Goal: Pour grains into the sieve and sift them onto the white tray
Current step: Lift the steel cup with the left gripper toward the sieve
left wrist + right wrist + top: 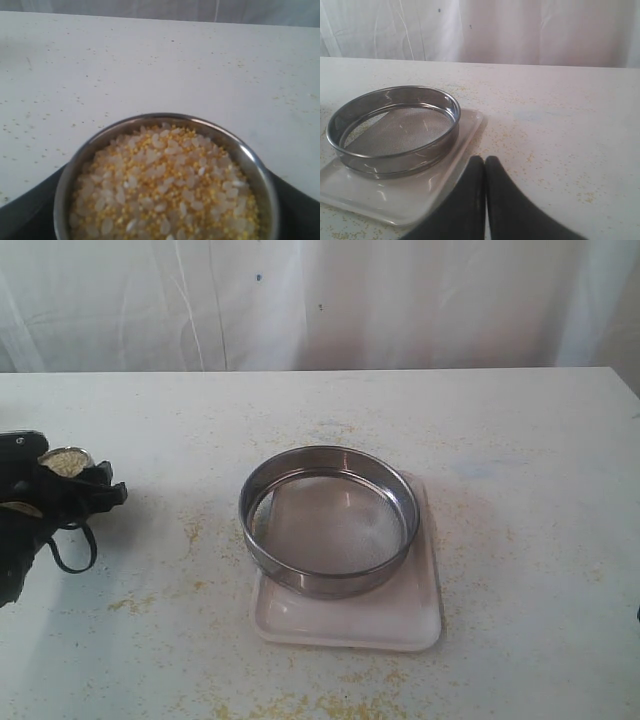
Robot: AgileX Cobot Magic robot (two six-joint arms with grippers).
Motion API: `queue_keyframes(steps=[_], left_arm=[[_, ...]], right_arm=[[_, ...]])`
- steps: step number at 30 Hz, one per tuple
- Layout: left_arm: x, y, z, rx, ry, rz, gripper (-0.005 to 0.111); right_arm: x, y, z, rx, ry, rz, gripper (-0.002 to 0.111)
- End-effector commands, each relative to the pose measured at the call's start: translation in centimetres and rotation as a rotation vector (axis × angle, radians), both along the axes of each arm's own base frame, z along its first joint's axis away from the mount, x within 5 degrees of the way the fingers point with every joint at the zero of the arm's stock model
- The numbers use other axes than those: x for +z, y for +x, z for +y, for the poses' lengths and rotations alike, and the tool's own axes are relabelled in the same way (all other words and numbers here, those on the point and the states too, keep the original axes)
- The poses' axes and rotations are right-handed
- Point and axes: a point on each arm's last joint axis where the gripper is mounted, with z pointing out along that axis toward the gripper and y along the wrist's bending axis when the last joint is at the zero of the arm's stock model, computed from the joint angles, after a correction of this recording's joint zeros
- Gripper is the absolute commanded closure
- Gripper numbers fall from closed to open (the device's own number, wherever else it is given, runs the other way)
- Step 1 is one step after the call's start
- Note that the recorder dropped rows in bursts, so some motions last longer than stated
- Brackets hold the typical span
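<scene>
Left gripper point(72, 480): jaws seemingly pinching steel cup point(165, 118), well left of sieve point(330, 582). Grains point(165, 185) fill cup. Sieve sits on white tray point(350, 625), mid worktop point(520, 440). Right gripper point(485, 160): jaws pressed together, near sieve.

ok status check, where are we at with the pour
left gripper shut on steel cup, full of grains. right gripper shut, empty, near white tray. sieve empty on tray. nothing between cup and sieve.
</scene>
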Motion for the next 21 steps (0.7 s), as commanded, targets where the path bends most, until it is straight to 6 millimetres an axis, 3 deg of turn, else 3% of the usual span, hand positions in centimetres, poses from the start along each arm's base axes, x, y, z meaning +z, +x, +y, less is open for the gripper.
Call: queue_keyframes(steps=[1,21], left_arm=[[-0.5,-0.8,-1.9,-0.071,0.000,0.059,0.107],[-0.3,-1.9,-8.8,-0.292,0.011,0.057,0.107]], right_arm=[[-0.1,0.0,-0.1,-0.008,-0.007,-0.010,0.108],[-0.1,0.0,-0.1,-0.008,-0.007,-0.010,0.108]])
